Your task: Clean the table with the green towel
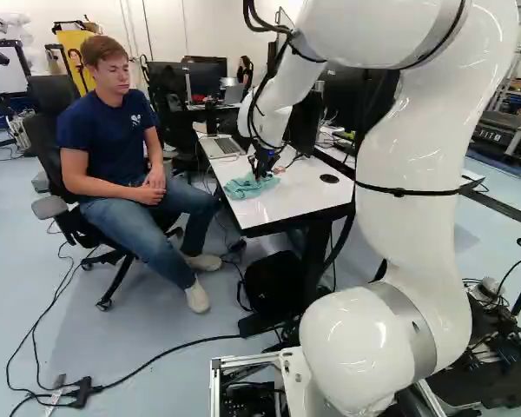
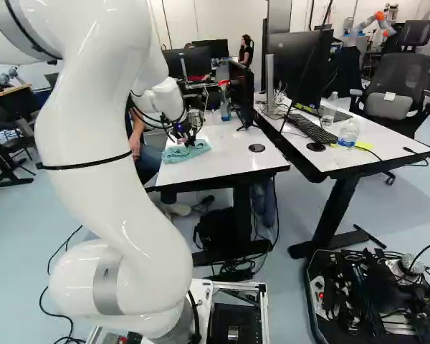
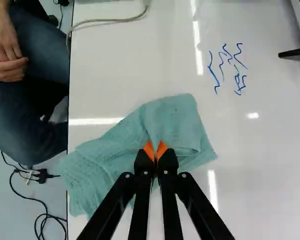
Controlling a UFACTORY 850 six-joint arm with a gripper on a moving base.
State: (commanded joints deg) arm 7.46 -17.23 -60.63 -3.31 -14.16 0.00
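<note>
My gripper (image 1: 262, 167) reaches down over the table's near left part in the left base view, at the green towel (image 1: 241, 188). In the wrist view the gripper (image 3: 155, 150) has its orange pads drawn together, with a fold of the towel (image 3: 172, 117) pinched between them. The towel lies crumpled on the white table (image 3: 260, 165), one end at the edge by the seated person. Blue squiggly marks (image 3: 236, 67) stand on the tabletop ahead of the fingers, beyond the towel.
A person sits close beside the table's edge. On the table are a laptop (image 1: 219, 146) and a grey cable (image 3: 110, 21). A second desk (image 2: 373, 154) bears a monitor, a keyboard (image 2: 312, 127) and a bottle (image 2: 348, 133). Another robot stands far back.
</note>
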